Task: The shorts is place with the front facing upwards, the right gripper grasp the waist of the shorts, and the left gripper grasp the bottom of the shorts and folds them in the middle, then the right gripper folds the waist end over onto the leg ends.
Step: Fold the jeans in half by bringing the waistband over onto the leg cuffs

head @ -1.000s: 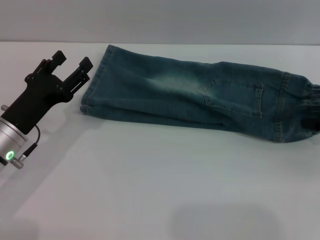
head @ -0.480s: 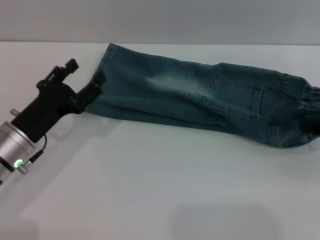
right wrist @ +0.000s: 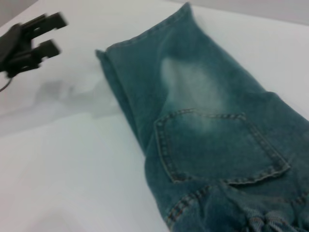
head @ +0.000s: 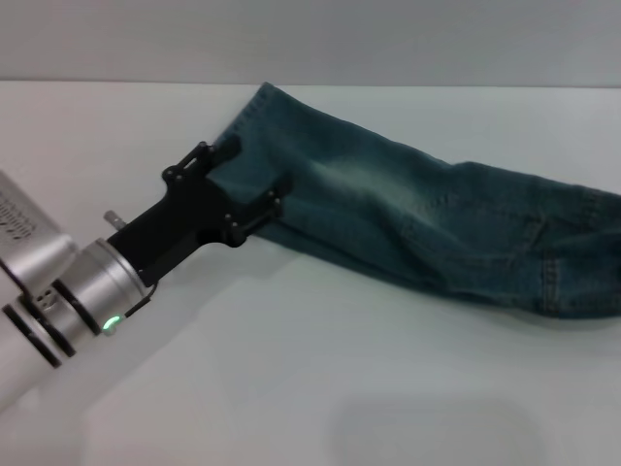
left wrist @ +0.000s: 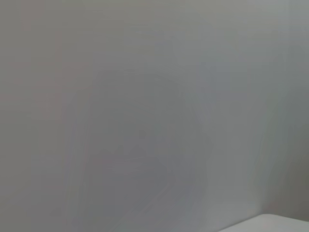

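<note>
White tabletop (head: pixel 291 388) fills the head view, with a pale wall behind it. Nearest the camera, at the left, the silver wrist with its green light leads up to the left gripper (head: pixel 250 186), whose black fingers (head: pixel 199 160) are spread wide near the hem of the shorts (head: pixel 254 131). Beyond it the shorts (head: pixel 427 223) lie folded lengthwise into one long denim strip, running from that hem away to the right edge, a pale faded patch (head: pixel 354 180) on the thigh. From the right wrist view a stitched pocket (right wrist: pixel 217 145) and the ruched waist (right wrist: pixel 256 217) sit closest. The right gripper is clamped.
</note>
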